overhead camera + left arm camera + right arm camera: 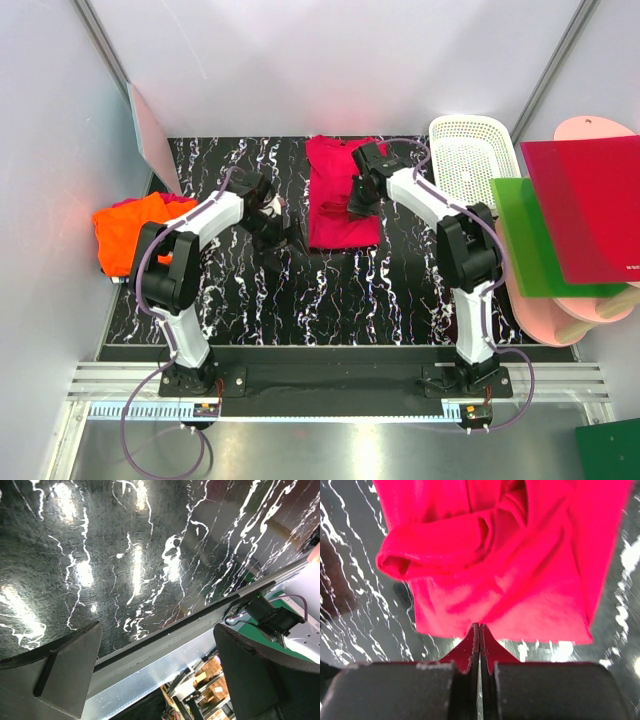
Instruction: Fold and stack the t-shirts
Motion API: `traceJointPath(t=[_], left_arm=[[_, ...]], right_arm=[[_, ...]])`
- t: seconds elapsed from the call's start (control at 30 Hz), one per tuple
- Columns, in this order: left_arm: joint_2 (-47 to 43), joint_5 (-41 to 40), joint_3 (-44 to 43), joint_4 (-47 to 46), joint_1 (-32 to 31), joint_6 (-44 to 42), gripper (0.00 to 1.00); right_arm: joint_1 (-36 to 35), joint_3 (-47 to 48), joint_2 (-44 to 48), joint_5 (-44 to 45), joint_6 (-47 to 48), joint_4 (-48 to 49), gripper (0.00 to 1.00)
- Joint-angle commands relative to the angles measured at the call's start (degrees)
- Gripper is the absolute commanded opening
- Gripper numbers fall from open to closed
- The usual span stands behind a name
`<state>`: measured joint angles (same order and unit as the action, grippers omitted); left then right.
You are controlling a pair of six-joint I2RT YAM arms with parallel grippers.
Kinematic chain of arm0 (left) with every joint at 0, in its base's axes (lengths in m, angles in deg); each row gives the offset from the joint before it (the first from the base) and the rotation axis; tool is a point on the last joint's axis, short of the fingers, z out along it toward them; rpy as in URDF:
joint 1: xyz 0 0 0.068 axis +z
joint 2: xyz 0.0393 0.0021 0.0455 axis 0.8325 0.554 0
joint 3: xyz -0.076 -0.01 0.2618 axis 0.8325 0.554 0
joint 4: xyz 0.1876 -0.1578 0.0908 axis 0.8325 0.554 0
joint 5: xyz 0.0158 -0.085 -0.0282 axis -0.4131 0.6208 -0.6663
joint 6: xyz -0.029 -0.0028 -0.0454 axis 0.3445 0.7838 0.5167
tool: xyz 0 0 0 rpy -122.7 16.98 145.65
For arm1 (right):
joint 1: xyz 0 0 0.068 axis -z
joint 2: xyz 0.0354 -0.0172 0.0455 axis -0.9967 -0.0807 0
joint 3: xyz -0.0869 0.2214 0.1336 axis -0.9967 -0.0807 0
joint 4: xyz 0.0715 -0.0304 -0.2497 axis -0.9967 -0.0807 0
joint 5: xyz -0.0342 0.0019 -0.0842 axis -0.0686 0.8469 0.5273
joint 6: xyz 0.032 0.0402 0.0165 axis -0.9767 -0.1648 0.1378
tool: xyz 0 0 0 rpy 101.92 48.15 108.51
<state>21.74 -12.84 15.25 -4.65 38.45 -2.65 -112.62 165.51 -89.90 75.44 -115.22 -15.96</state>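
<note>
A crimson-pink red t-shirt (340, 195) lies partly folded at the back middle of the black marbled table (330, 290). My right gripper (358, 200) hovers over its right side. In the right wrist view the shirt (510, 570) fills the upper frame, with a rolled sleeve at the left. The right gripper (480, 626) is shut, tips together at the shirt's near hem, and no cloth shows between them. A bright orange t-shirt (135, 232) lies crumpled at the table's left edge. My left gripper (272, 228) stands wide open over bare table (125, 555), left of the red shirt, with nothing between its fingers (65, 670).
A white basket (470, 150) stands at the back right. A stiff green board (540, 235), a red board (590, 205) and pink boards (590, 310) overlap at the right. A pale panel (155, 135) leans at the back left. The table's metal front rail (165, 645) shows under my left gripper.
</note>
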Motion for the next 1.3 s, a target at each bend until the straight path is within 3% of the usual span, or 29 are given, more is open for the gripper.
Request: traceJointPath(t=[0.0,0.27,0.5,0.6,0.73,0.77,0.8,0.83,0.9,0.93,1.1,1.27], left_arm=[[-2.77,-1.39,0.45,-0.88,-0.02,0.14,0.99],[-3.21,-2.01,2.03,-0.97,-0.10,1.02,0.99],[-0.77,-2.18,-1.92,-1.67,-1.42,0.49,0.99],[1.78,-2.89,-4.20,-3.51,-1.69,1.98,0.99],[6.35,-2.36,-7.10,-8.70,-1.95,5.93,0.99],[8.89,-1.93,-8.85,-10.27,-2.21,6.46,0.99],[10.22,-2.01,-10.00,-10.64,-2.30,6.90,0.99],[11.45,-2.01,-11.23,-10.73,-2.48,7.34,0.99],[14.88,-2.97,-14.48,-10.99,-3.01,7.61,0.99],[15.76,-3.59,-15.36,-10.99,-3.27,7.52,0.99],[19.37,-8.07,-18.62,-11.43,-3.27,8.14,0.99],[23.93,-7.20,-20.82,-12.66,-3.53,9.89,0.98]], right_arm=[[-0.18,6.48,-5.71,-1.27,0.09,2.87,0.00],[0.17,33.54,-22.05,9.95,1.32,-4.95,0.00],[0.09,38.58,-21.11,28.68,3.87,-5.83,0.00],[0.09,32.62,-14.62,34.14,3.96,-5.75,0.01],[0.26,18.07,-3.11,36.43,3.00,-4.79,0.10],[0.35,15.14,1.87,35.39,2.99,-3.74,0.24],[0.52,12.07,4.36,34.60,2.65,-2.95,0.43],[1.05,6.38,6.65,33.55,1.51,-2.33,0.71],[2.19,0.64,12.72,29.95,-0.86,-2.06,0.92],[4.02,-4.70,14.47,27.76,-3.74,-1.88,0.96],[7.38,-18.53,19.85,8.95,-8.87,5.04,0.95],[7.47,-23.56,14.77,-4.31,-14.49,8.22,0.93]])
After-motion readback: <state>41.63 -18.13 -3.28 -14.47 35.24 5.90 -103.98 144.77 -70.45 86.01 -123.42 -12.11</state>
